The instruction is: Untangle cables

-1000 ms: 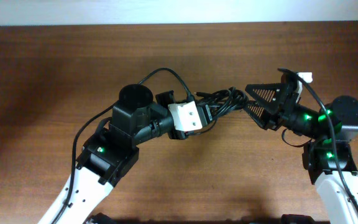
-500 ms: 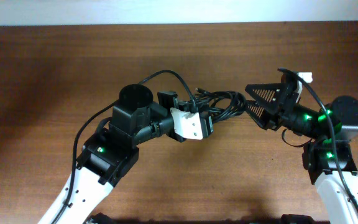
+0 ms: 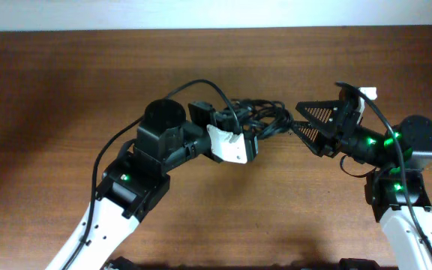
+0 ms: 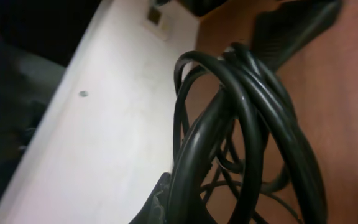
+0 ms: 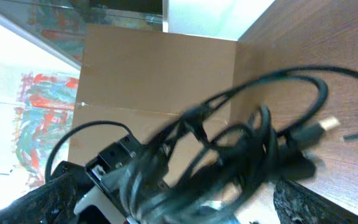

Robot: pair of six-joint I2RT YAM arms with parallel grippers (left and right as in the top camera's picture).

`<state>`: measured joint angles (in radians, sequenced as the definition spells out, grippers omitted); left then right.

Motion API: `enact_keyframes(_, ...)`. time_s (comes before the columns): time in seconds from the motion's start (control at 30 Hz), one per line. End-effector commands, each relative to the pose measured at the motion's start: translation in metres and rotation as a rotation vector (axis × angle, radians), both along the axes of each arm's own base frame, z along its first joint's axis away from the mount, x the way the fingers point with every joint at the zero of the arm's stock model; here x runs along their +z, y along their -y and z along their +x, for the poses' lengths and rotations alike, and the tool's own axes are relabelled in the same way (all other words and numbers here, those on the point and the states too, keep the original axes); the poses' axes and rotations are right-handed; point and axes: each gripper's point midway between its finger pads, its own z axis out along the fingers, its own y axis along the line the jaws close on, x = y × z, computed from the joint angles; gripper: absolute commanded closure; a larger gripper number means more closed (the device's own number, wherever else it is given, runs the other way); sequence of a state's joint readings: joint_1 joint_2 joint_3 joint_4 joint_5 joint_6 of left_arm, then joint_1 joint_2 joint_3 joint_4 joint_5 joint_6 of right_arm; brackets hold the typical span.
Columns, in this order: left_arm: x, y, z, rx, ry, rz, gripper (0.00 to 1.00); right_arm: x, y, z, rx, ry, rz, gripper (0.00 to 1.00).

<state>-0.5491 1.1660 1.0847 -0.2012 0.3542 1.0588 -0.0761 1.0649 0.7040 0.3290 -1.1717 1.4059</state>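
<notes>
The cables (image 3: 268, 118) are one tangled bundle held up in the air over the table, pinched by the left hand (image 3: 252, 133), with the right hand (image 3: 306, 124) spread wide just beside them, so the untangling looks barely begun.

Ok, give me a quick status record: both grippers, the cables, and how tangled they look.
left gripper: shut on the cables
right gripper: open, jaws wide, at the bundle's right end, not gripping
cables: one looped, tangled bundle between the two arms
plug: light-tipped, sticking out free of the bundle
table: brown wood
</notes>
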Motion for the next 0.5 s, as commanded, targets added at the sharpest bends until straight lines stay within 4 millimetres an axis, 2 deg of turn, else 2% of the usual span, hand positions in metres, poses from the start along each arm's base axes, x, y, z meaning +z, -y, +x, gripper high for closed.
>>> enact_keyframes(0.0,0.014,-0.002,0.012,0.038,0.065,-0.013,1.0,0.005,-0.005,-0.005,0.026,0.027,-0.006,0.01)
enact_keyframes(0.23,0.008,0.003,0.018,0.035,0.056,-0.009,1.0,0.005,-0.015,-0.006,0.034,0.027,-0.006,0.0)
enact_keyframes(0.3,0.007,0.003,0.019,0.035,0.054,-0.007,1.0,0.005,-0.015,-0.005,0.027,0.026,-0.006,0.13)
enact_keyframes(0.37,0.006,0.003,0.019,0.035,0.053,-0.007,1.0,0.005,-0.014,-0.003,0.02,0.027,-0.006,0.32)
enact_keyframes(0.43,0.006,0.003,0.018,0.033,0.051,-0.006,1.0,0.005,-0.014,-0.002,0.011,0.027,-0.007,0.42)
enact_keyframes(0.47,0.005,0.004,0.017,0.027,0.049,-0.007,1.0,0.005,-0.014,-0.002,0.008,0.026,-0.007,0.43)
